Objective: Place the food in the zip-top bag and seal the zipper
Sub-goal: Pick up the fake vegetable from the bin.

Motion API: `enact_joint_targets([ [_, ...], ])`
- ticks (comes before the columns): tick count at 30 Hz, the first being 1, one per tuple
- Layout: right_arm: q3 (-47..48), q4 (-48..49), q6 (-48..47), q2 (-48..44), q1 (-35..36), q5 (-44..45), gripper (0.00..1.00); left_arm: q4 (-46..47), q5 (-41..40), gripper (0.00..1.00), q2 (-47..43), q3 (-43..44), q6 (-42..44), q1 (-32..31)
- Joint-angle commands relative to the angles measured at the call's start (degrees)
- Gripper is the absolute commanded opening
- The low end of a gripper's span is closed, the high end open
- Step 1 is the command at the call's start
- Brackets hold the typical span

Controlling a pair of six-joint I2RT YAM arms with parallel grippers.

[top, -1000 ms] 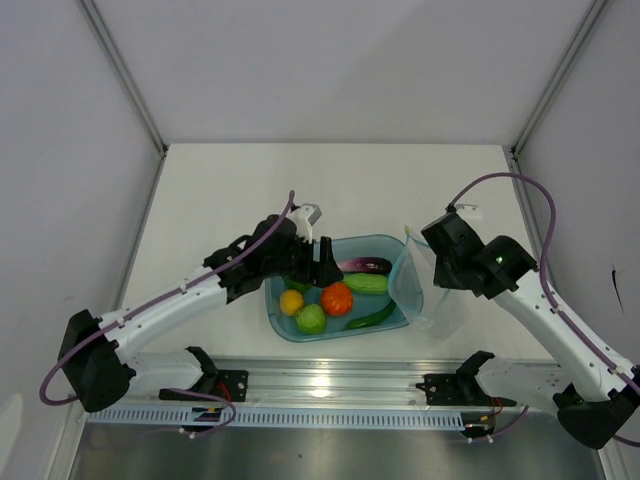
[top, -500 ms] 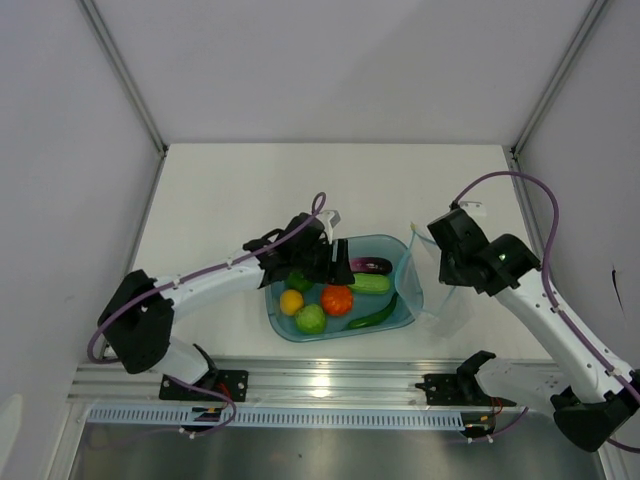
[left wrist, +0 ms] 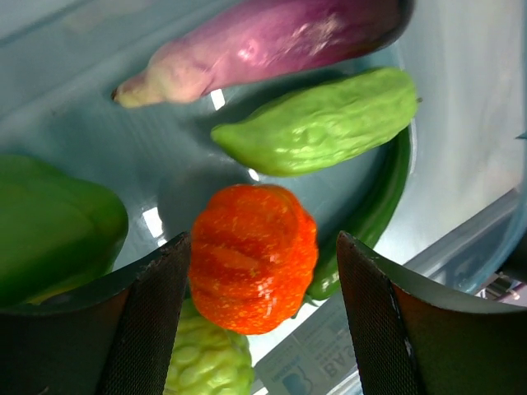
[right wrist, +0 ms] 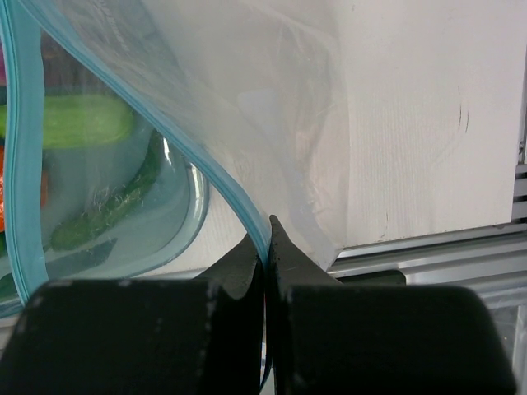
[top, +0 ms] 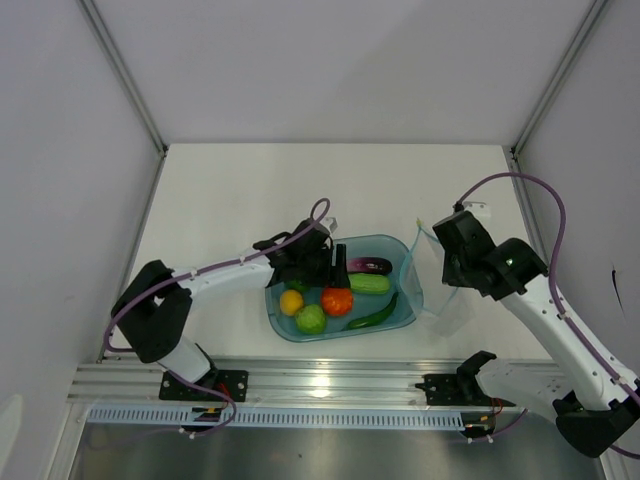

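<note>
White desk (top: 230,190), grey walls on three sides, both arms reaching toward the middle.

Left gripper (left wrist: 261,247) is spread wide, one finger on each side of the red tomato (left wrist: 254,255). The left finger is almost against it, and nothing is clamped yet. The tomato looks light, hard and ribbed, so it is likely to roll or squirt out. The safest hold is probably square across its widest middle. Around it in the blue tub (left wrist: 74,140) lie the cucumber (left wrist: 321,123), eggplant (left wrist: 272,37), pepper (left wrist: 49,222) and chili (left wrist: 375,222). The left arm stretches low across the desk from its base, with the wrist dipped into the tub.

Right gripper (right wrist: 265,239) is pinched tight on the teal zipper (right wrist: 222,177) of the bag (right wrist: 272,107). It holds the mouth up just beside the tub's right end. The film looks thin, slick and floppy, and the strip is probably its only firm edge. The right arm is bent with the elbow out and the wrist turned toward the tub.
</note>
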Motion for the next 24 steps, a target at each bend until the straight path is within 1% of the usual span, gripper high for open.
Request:
enact_joint_targets([
  [1,0.0,0.4,-1.0,-0.8,-0.3,-0.1,0.0,1.7,1.0,0.73,0.2,-2.0,-1.6,-0.2],
  [9,-0.5,1.4,-1.1,0.0,-0.3,-2.0,0.0,2.2,0.6,0.73,2.3,-3.0,-1.3,-0.7],
  [11,-0.7,1.5,-1.3,0.1,-0.3,-1.8,0.0,2.9,1.4,0.7,2.4,-3.6,-1.3,-0.9],
  [12,-0.8,1.5,-1.4,0.0,-0.4,-1.9,0.0,3.6,2.3,0.67,2.5,-3.7,-1.3,-0.9],
  [13,-0.9,1.6,-1.5,0.1,-0.4,-1.9,0.0,3.8,2.6,0.59,2.4,-3.9,-1.2,-1.1],
  [14,-1.0,1.5,-1.4,0.1,-0.4,-2.0,0.0,4.0,3.2,0.54,2.5,-3.9,-1.0,-1.1],
  [15,-1.1,1.6,-1.6,0.2,-0.3,-1.9,0.0,4.3,4.0,0.51,2.5,-4.1,-0.8,-1.1],
  [16,-1.2,1.6,-1.6,0.3,-0.3,-2.0,0.0,4.9,5.2,0.43,2.2,-4.2,-0.3,-1.1],
  [18,-1.3,1.7,-1.6,0.1,-0.3,-2.1,0.0,5.1,5.6,0.33,1.4,-4.4,0.1,-1.1],
  [19,-1.4,1.8,-1.5,0.1,-0.2,-2.1,0.0,5.4,5.8,0.24,0.1,-4.7,0.2,-1.1],
  [21,-1.4,2.1,-1.4,0.2,-0.3,-2.1,0.0,4.9,5.9,0.17,-1.4,-4.6,0.7,-1.1],
  [22,-1.6,2.1,-1.4,0.3,-0.3,-2.0,0.0,4.4,5.9,0.1,-2.2,-4.3,1.0,-1.1],
  [24,-1.6,2.4,-1.3,0.5,-0.3,-2.0,0.0,1.7,5.4,0.05,-4.9,-2.4,1.6,-1.1],
])
